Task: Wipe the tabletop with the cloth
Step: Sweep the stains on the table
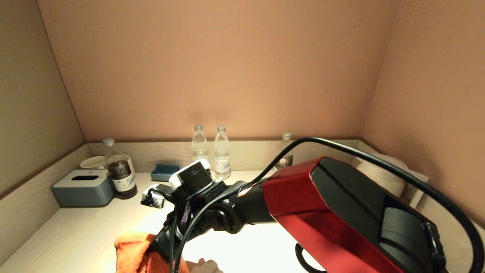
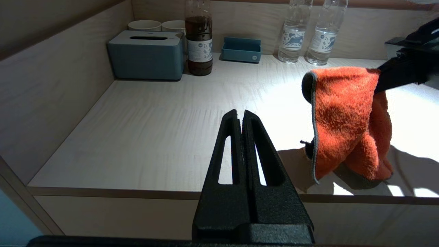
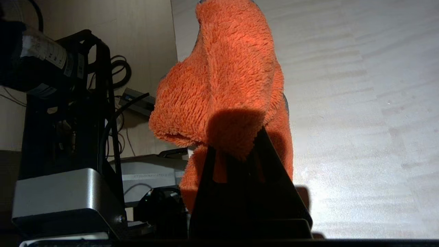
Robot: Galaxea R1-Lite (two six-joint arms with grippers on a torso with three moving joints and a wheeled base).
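An orange fluffy cloth (image 1: pixel 132 248) hangs from my right gripper (image 3: pixel 236 144), which is shut on its top fold. In the left wrist view the cloth (image 2: pixel 346 120) dangles with its lower end above the pale wooden tabletop (image 2: pixel 154 137) near the front edge, and the right gripper (image 2: pixel 384 79) pinches it from the right. In the head view my red right arm reaches across to the front left of the tabletop (image 1: pixel 75 235). My left gripper (image 2: pixel 241 115) is shut and empty, held just off the table's front edge, left of the cloth.
At the back left stand a grey-blue tissue box (image 1: pixel 84 187), a dark-liquid bottle (image 1: pixel 121 172), white cups (image 1: pixel 93 162) and a small blue tray (image 1: pixel 165 171). Two water bottles (image 1: pixel 222 155) and another dark-liquid bottle line the back wall. Walls close in three sides.
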